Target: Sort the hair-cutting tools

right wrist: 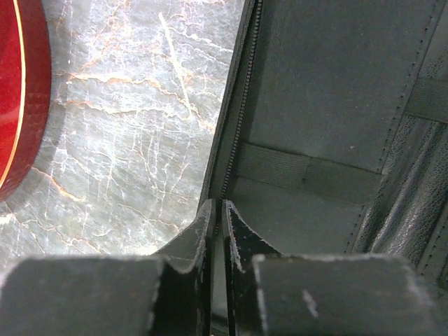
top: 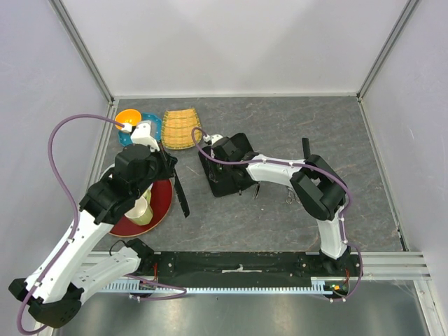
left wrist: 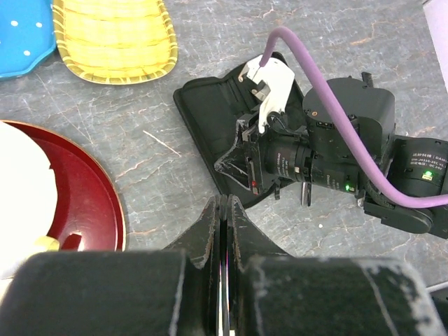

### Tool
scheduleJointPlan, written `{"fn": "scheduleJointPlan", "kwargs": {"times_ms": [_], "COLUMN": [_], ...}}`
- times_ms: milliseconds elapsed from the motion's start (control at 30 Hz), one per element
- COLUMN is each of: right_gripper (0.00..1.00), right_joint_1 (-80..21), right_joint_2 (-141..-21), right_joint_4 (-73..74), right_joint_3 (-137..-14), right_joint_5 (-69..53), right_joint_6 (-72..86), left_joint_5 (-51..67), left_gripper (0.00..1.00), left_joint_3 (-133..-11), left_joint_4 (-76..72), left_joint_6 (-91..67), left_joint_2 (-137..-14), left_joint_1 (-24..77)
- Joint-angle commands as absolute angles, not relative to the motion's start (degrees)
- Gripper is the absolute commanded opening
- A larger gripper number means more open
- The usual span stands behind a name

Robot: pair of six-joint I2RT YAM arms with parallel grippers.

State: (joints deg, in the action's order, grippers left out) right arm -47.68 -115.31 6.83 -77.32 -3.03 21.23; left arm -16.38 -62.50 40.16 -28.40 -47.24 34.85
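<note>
My left gripper point(top: 170, 162) is shut on a narrow black comb point(top: 181, 194) that hangs down over the table beside the red plate. In the left wrist view the fingertips point(left wrist: 210, 217) pinch its thin edge. My right gripper point(top: 215, 173) is shut on the zip edge of the flat black case point(top: 241, 150). The case lies open on the table, and inner straps show in the right wrist view point(right wrist: 315, 105). A small silver piece point(top: 289, 198) by the right arm looks like scissors. The other scissors are not clearly seen.
A red plate point(top: 165, 201) with a pale cup point(top: 142, 210) lies at the left. A yellow woven basket point(top: 180, 128) and a blue dish point(top: 150, 126) with an orange bowl point(top: 127, 118) stand at the back left. Grey walls enclose the table.
</note>
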Motion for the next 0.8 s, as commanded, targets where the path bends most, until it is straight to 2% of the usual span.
{"fn": "scheduleJointPlan", "kwargs": {"times_ms": [0,33,133,600,667,700,767], "right_gripper": [0.1,0.06,0.0,0.0,0.03,0.11,0.18], "right_joint_1": [-48.6,-48.78,-49.22,-53.51,-54.4,-54.67,-54.67], "right_joint_2": [-115.05,-114.27,-112.07,-93.27,-89.31,-88.43,-86.75], "right_joint_4": [6.94,7.12,7.38,11.69,11.86,12.13,12.74], "right_joint_3": [-78.49,-77.96,-75.24,-52.41,-50.2,-48.62,-47.99], "right_joint_5": [-5.71,-6.76,-9.39,-16.33,-16.87,-16.61,-15.65], "right_joint_6": [21.62,21.53,20.74,18.11,16.88,16.88,17.05], "left_joint_5": [-19.51,-19.42,-18.55,-15.83,-15.03,-13.9,-12.93], "left_gripper": [0.02,0.02,0.02,0.02,0.02,0.02,0.02], "left_joint_3": [-65.92,-66.0,-66.18,-66.8,-66.27,-66.1,-65.57], "left_joint_4": [39.9,39.9,39.82,39.73,38.85,38.5,37.88], "left_joint_6": [-25.75,-25.58,-25.58,-25.75,-26.01,-26.1,-26.63], "left_joint_2": [-46.93,-47.02,-47.63,-48.6,-48.52,-48.6,-49.04], "left_joint_1": [34.63,34.72,34.72,34.72,34.63,34.72,34.63]}}
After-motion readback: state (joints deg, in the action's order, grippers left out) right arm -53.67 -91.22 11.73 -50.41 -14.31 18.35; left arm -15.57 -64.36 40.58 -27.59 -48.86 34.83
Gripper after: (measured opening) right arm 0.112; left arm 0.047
